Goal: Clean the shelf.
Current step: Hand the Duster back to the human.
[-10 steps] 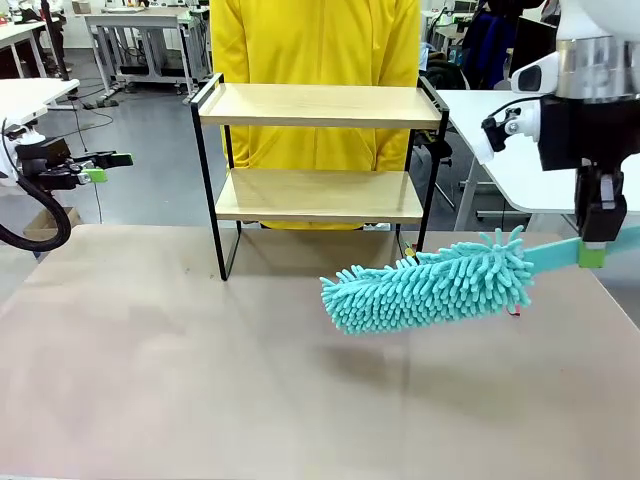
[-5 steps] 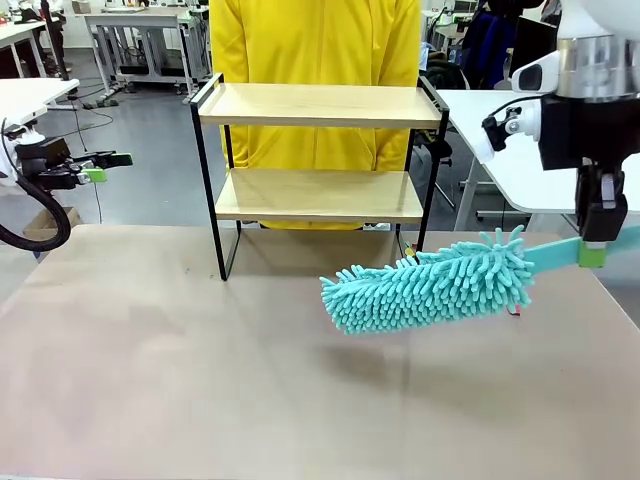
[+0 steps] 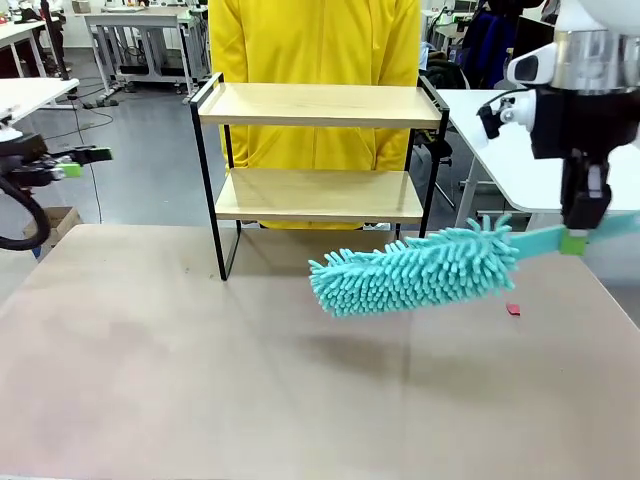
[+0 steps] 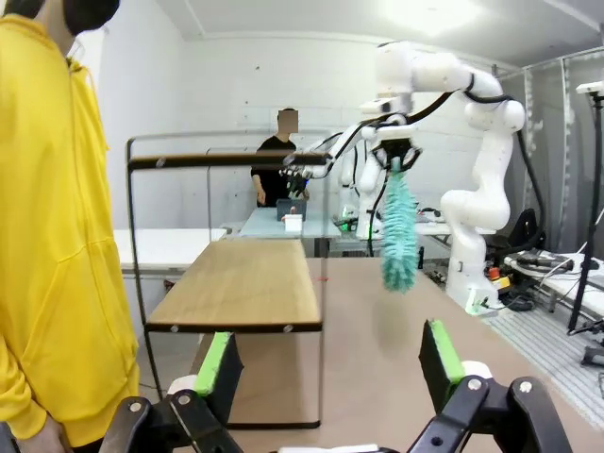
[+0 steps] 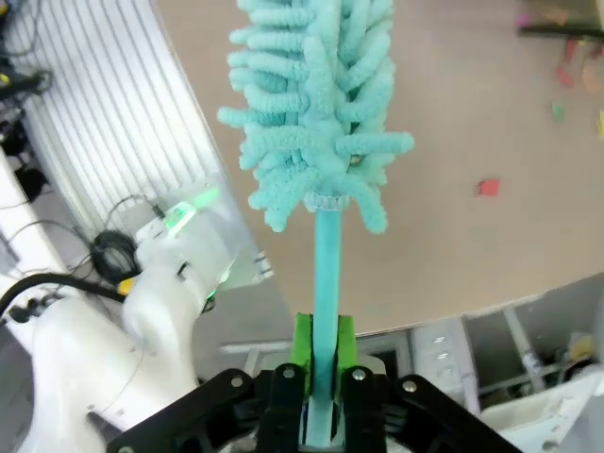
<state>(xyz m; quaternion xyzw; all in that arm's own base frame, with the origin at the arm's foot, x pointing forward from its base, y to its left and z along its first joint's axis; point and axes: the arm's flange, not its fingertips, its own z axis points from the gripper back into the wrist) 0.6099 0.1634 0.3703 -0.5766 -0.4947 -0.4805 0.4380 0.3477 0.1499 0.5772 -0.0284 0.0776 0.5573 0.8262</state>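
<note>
nearest us, the table (image 3: 200, 380) is bare but for a small red scrap (image 3: 513, 310) at its right. above it our right gripper (image 3: 575, 238) is clamped on the handle of a teal duster (image 3: 415, 272), whose head hangs in the air, tilted, just in front of the shelf (image 3: 318, 150). our left gripper (image 3: 72, 165) waits off to the left, jaws wide apart, holding nothing. the shelf stands at the far edge, a person in yellow (image 3: 315, 40) behind it.

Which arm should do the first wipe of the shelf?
Right. Its pincer is shut on the duster, held beside the shelf. The left pincer is open, off to the side.
</note>
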